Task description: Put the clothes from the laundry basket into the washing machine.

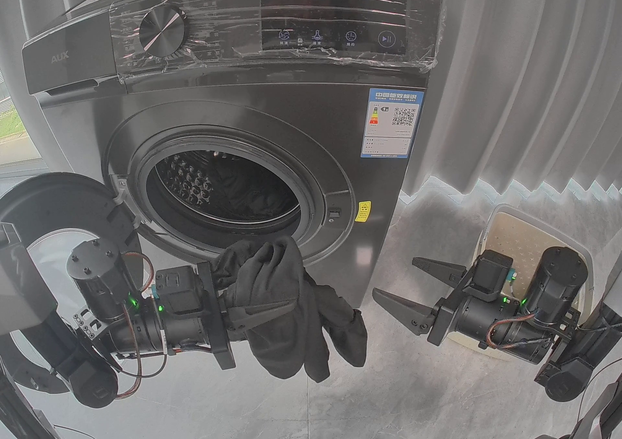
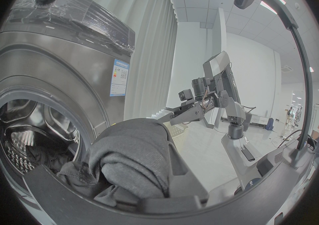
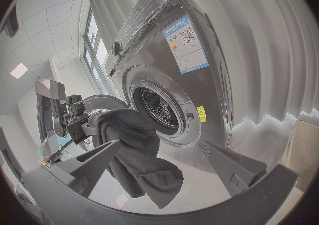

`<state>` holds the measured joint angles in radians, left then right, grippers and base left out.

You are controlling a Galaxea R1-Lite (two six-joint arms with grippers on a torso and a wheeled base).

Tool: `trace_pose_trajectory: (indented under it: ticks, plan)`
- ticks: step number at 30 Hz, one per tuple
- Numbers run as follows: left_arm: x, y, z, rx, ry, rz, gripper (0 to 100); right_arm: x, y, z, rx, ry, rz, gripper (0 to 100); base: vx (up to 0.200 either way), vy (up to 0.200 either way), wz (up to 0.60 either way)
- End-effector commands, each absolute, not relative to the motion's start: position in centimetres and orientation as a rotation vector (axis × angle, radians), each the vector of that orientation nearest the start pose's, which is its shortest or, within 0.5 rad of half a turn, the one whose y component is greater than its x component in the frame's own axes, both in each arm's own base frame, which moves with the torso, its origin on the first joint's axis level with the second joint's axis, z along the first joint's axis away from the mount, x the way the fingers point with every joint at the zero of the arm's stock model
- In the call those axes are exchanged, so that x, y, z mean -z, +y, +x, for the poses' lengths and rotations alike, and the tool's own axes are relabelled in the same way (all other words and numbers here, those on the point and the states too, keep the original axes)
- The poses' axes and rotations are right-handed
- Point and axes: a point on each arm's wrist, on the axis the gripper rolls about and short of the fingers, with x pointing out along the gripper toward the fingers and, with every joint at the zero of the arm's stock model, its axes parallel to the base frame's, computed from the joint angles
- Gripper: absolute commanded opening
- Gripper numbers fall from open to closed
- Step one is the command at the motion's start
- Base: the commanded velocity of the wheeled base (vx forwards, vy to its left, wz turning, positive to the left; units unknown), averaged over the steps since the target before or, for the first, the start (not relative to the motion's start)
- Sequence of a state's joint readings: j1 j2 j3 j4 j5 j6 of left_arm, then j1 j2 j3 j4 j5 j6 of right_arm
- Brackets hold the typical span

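Dark garment [image 1: 291, 336] is being gripped by the left tool [image 1: 259, 316], which is clenched on its bunched upper part. One fingertip is being hidden by the folds. The loose end is being left hanging above the floor [image 1: 402, 395], just in front of the washing machine [image 1: 259, 97] opening. The right tool [image 1: 395, 278] is being held spread wide with nothing between its fingers, low, near the laundry basket [image 1: 518, 236]. The basket is being partly covered by the right arm, so its contents cannot be told. Beyond, the machine door [image 1: 58, 207] is being held swung open at the left, partly cut off by the left arm. Something dark is being shown inside the drum [image 1: 227, 191], likely cloth, hard to make out. The control panel [image 1: 272, 25] is being covered by plastic wrap. Curtain [image 1: 531, 71] is being seen behind.
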<state>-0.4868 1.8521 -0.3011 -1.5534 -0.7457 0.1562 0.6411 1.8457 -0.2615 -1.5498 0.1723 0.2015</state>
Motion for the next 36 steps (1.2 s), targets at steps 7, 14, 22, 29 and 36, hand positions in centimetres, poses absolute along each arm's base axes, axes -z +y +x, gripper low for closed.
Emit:
trace_pose_trajectory:
  ticks: [7,14,22,29,36]
  plan:
    - [-11.6,-12.4,21.3,1.153,-0.063,0.110,0,-11.6,15.6,20.0,-0.815,0.090,0.184,100,0.000,0.000,0.00]
    - [-11.7,-12.2,21.5,0.960,-0.025,0.064,0,-12.0,15.8,19.9,-0.828,0.071,0.188,100,0.000,0.000,0.00]
    - [-11.6,-11.7,22.1,0.868,-0.022,0.068,0,-12.1,16.0,19.8,-0.836,0.068,0.188,100,0.000,0.000,0.00]
    - [-11.2,-11.3,22.8,0.554,0.017,0.036,0,-12.1,16.2,19.6,-0.844,0.069,0.188,100,0.000,0.000,0.00]
    - [-11.0,-11.2,25.4,0.321,0.006,-0.020,0,-12.1,16.3,19.7,-0.847,0.067,0.190,100,0.000,0.000,0.00]
